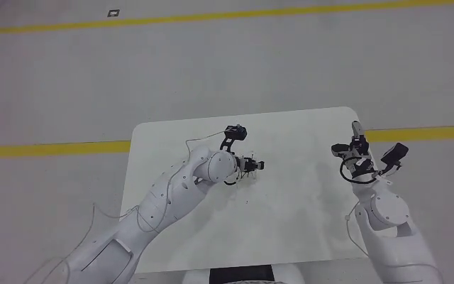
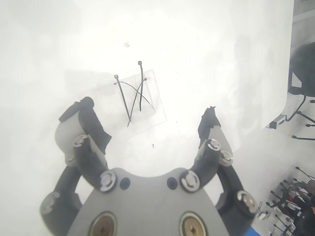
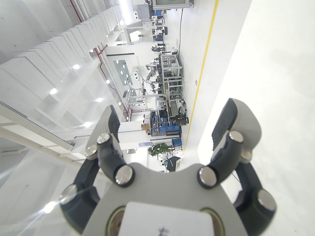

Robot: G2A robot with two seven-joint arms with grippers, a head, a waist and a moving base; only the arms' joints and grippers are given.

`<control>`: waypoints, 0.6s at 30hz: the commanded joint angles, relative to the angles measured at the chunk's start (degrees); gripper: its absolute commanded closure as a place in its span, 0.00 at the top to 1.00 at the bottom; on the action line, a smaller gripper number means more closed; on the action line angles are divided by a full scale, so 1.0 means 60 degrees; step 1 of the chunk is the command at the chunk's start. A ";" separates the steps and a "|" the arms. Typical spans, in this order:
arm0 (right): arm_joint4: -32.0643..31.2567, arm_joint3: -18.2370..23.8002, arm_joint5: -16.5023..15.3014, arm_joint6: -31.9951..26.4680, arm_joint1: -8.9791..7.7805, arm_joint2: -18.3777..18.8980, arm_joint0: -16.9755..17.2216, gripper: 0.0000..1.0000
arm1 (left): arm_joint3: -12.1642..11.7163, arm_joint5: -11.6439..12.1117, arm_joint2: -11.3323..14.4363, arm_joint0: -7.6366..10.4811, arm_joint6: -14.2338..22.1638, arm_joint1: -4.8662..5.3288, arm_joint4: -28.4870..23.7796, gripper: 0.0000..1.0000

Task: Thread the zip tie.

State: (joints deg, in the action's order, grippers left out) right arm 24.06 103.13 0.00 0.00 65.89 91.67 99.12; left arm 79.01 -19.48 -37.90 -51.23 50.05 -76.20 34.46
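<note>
Grey floor (image 1: pixel 213 71) (yellow lines (image 1: pixel 213 15))

From the top we look straight down on the table (image 1: pixel 298 213), both arms below us. On the left wrist we sit close behind the left claw (image 2: pixel 147 106), facing the table just ahead of it. Behind the right claw (image 3: pixel 171 105) we face the hall, the table passing 1 side of it. All 3 views share the table.

Black zip ties (image 2: pixel 140 87), clear plastic sheet (image 2: pixel 156 112), white table (image 1: pixel 298 213), pale grey floor (image 1: pixel 213 71) with yellow stripes (image 1: pixel 227 15), left gripper (image 2: pixel 147 106) silver-grey with black-wrapped fingers (image 2: pixel 91 121) and brass-coloured screw heads (image 2: pixel 104 224), right gripper (image 3: pixel 171 106) silver-grey with black ribbed pads (image 3: pixel 221 124).
</note>
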 commanded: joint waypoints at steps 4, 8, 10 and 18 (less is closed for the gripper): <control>0.0000 0.0000 0.0000 0.0000 0.0000 0.0000 0.0000 1.00 | 0.0005 0.0015 0.0004 -0.0027 -0.0045 0.0000 -0.0010 1.00; 0.0000 0.0000 0.0000 0.0000 0.0000 0.0000 0.0000 1.00 | 0.0181 -0.0001 0.0013 -0.0147 0.0116 0.0017 0.0283 1.00; 0.0000 0.0000 0.0000 0.0000 0.0000 0.0000 0.0000 1.00 | 0.0229 -0.0001 -0.0042 -0.0177 0.0440 0.0005 0.0491 1.00; 0.0000 0.0000 0.0000 0.0000 0.0000 0.0000 0.0000 1.00 | 0.0461 -0.0001 -0.0810 -0.0425 0.2332 -0.0357 0.2035 1.00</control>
State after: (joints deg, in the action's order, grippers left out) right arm 24.06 103.13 0.00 0.00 65.89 91.67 99.12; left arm 81.58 -19.48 -41.69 -53.34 62.31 -77.82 44.66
